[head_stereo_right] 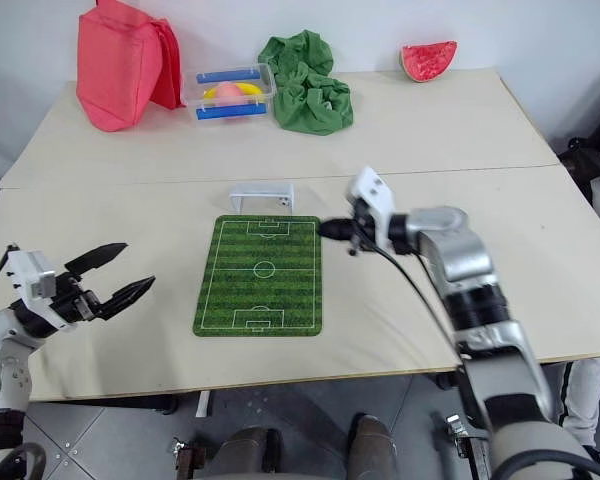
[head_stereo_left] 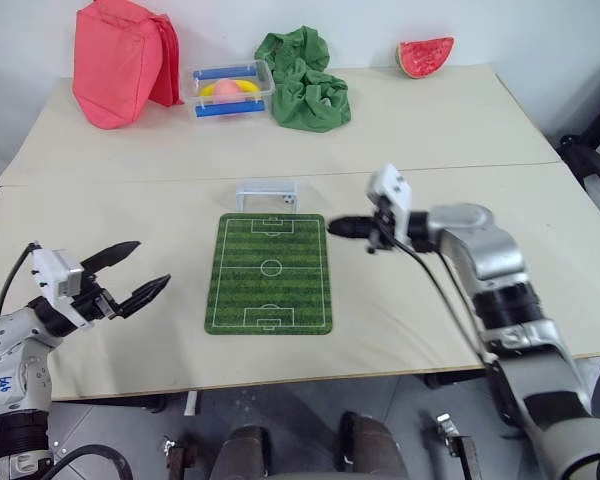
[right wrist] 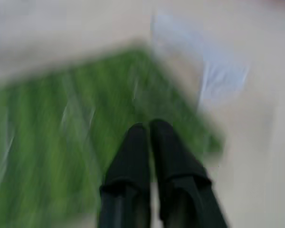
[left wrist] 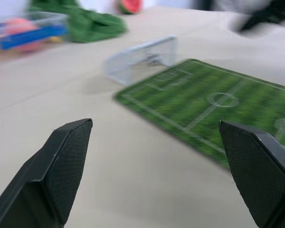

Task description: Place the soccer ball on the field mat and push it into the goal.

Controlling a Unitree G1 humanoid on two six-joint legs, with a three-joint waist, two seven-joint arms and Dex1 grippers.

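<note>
The green field mat (head_stereo_left: 270, 272) with white pitch lines lies flat at mid-table. The small white goal (head_stereo_left: 267, 194) stands at its far end. A tiny dark-patched speck inside the goal frame looks like the soccer ball (head_stereo_left: 283, 200); the left wrist view also shows the ball (left wrist: 154, 59) there. My right gripper (head_stereo_left: 332, 227) hovers at the mat's far right corner, pointing left, with its fingers (right wrist: 135, 142) pressed together and nothing between them. My left gripper (head_stereo_left: 151, 263) is open and empty, left of the mat near the front edge.
At the back stand a red bag (head_stereo_left: 120, 60), a clear box with blue bars (head_stereo_left: 230, 88), a lumpy green cloth (head_stereo_left: 305, 80) and a watermelon slice (head_stereo_left: 425, 55). A seam between two tabletops (head_stereo_left: 130, 182) runs just behind the goal.
</note>
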